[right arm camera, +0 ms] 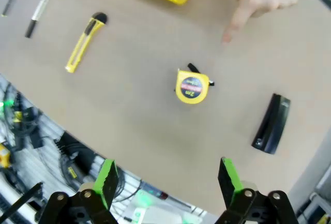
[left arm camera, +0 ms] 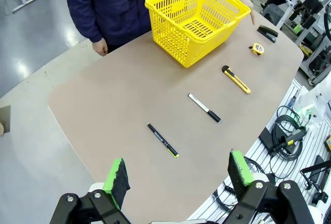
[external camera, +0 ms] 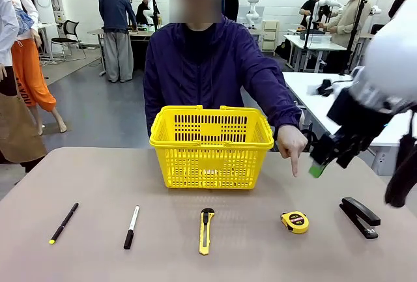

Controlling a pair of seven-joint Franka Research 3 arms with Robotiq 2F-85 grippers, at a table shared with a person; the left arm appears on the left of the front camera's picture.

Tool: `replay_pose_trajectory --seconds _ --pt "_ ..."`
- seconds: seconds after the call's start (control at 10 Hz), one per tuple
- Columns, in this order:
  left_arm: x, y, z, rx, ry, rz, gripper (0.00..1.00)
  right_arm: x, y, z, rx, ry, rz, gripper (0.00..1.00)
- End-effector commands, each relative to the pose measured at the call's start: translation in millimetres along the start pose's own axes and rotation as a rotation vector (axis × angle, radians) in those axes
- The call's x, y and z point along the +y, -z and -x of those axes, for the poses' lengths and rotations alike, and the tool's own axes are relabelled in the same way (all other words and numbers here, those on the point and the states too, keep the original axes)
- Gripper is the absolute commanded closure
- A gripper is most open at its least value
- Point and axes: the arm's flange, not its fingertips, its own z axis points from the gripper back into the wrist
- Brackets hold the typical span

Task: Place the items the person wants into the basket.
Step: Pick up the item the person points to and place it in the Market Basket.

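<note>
Surface: tan, rounded corners.
Basket: yellow, slotted, empty; centre, toward the far edge.
Right end effector: jaws wide apart, holding nothing, above the near right edge.
Left end effector: likewise wide and empty.
Person's hand: points down at the tape measure.
Stapler: black, close by; risk of a mistaken pick.
Tape measure: small, round, yellow-and-black, lying flat near the right edge; its curved case may slip from the pads.

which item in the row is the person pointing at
The round yellow-and-black tape measure, between the utility knife and the stapler; the person's hand points down just beyond it.
</note>
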Motion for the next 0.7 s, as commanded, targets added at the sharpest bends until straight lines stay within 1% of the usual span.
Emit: replay_pose_trajectory --seconds 0.0,0.1,0.2,0.3,0.4,0.6 --pt "1.0 -1.9 0.9 -0.007 0.016 0.012 0.0 2.5 27.5 -5.8 0.034 0.02 0.065 0.0" --pt "1.0 -1.9 0.9 -0.007 0.016 0.012 0.0 3.1 38.0 -6.7 0.02 0.022 0.069 0.0" --pt "1.0 -1.9 0.9 -0.007 0.016 0.012 0.0 0.9 39.8 -7.4 -0.019 0.025 0.046 0.0" --pt "1.0 -1.9 0.9 -0.007 0.016 0.012 0.0 -2.9 30.0 -6.7 -0.078 0.023 0.019 0.0" --pt "1.0 -1.9 0.9 -0.007 0.016 0.012 0.0 2.6 38.9 -7.5 0.025 0.005 0.053 0.0" --pt "1.0 -1.9 0.9 -0.007 0.016 0.012 0.0 2.6 38.9 -7.5 0.025 0.005 0.053 0.0"
